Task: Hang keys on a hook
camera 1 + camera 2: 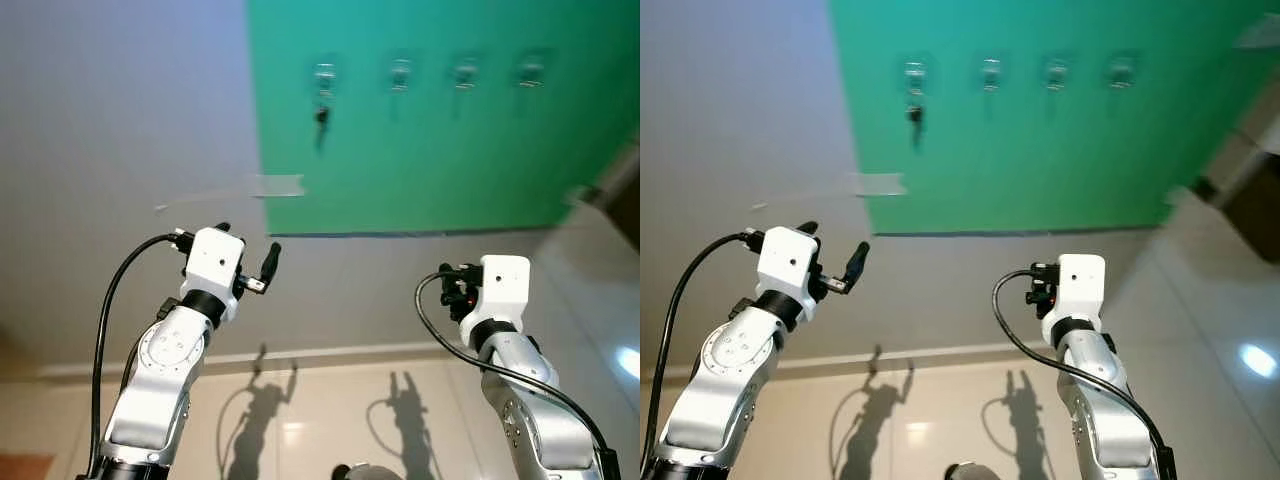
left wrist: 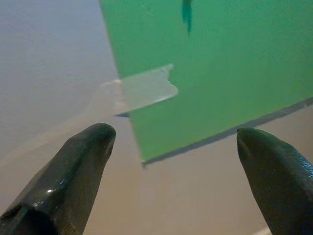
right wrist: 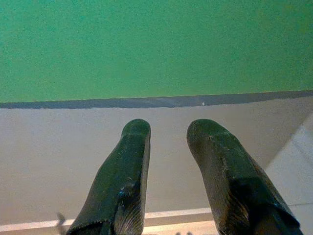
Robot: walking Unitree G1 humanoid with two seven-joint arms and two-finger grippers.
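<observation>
Left claw raised at chest height, fingers wide apart, nothing between them; wrist view confirms an empty gap facing the lower corner of the green board. Right claw also raised, fingers a narrow gap apart, holding nothing, aimed at the board's bottom edge and the grey wall below it. Outward: strip of clear tape fixes the board's left edge to the wall. Higher up, row of four hooks across the board. Keys hang off the leftmost hook, well above and apart from both claws; detail too small to confirm how securely they sit. Judgement: task appears done, keys on hook, arms clear. Risks from here: any upward sweep of the left arm near the leftmost hook could knock the keys off; contact w/ the board's taped corner could peel it and shake the hooks. Floor is glossy tile, so dropped keys would slide.
</observation>
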